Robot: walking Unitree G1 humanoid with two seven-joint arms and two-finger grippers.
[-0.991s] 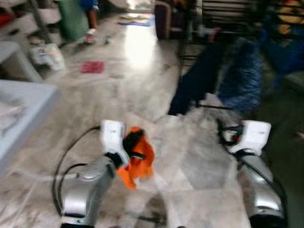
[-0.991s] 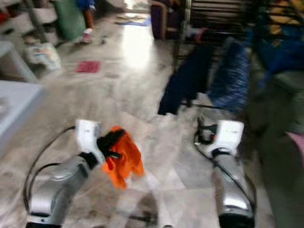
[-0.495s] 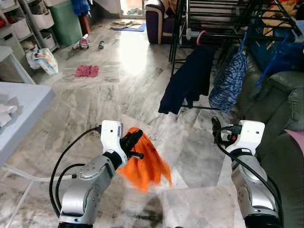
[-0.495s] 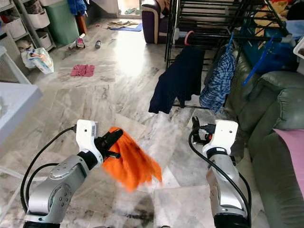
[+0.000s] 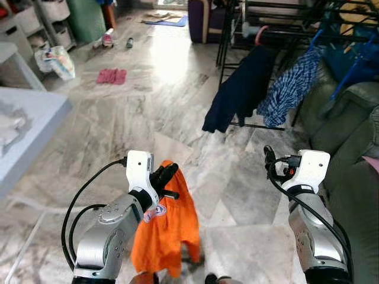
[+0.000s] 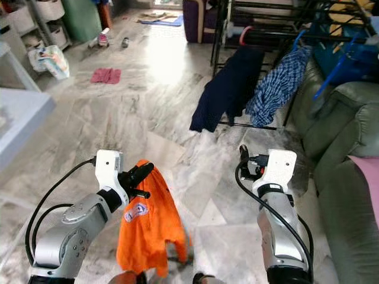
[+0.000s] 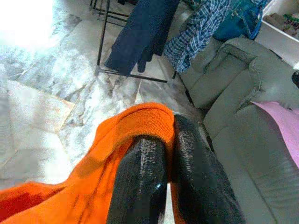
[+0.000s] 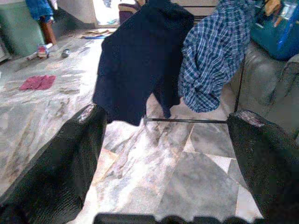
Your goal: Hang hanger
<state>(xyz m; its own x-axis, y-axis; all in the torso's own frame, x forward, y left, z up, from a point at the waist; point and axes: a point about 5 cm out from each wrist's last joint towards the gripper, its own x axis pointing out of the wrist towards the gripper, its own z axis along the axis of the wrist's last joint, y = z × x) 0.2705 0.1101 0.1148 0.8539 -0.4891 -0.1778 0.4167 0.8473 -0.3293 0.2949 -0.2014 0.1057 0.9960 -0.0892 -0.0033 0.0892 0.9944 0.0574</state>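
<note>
My left gripper [image 5: 167, 177] is shut on the top edge of an orange shirt [image 5: 163, 234], which hangs straight down from it, a small badge showing on the chest. In the left wrist view the two black fingers [image 7: 145, 163] press together with the orange fabric [image 7: 140, 122] folded over them. I cannot make out a hanger in the shirt. My right gripper [image 5: 267, 160] is held up at the right, open and empty; its wrist view looks between the spread fingers [image 8: 81, 135]. A black drying rack [image 5: 278, 18] stands ahead on the right with a navy garment [image 5: 240, 89] and a plaid shirt [image 5: 290, 86] hanging on it.
A grey-green sofa [image 5: 349, 118] runs along the right side. A light grey table [image 5: 29, 118] stands at the left. On the marble floor further off lie a pink cloth [image 5: 111, 76] and a plastic bag [image 5: 56, 59]. Open floor lies between me and the rack.
The view has shifted and sharpened. The orange shirt, bunched and then swinging out to the right, now hangs straight down from my left gripper. Both arms keep their pose.
</note>
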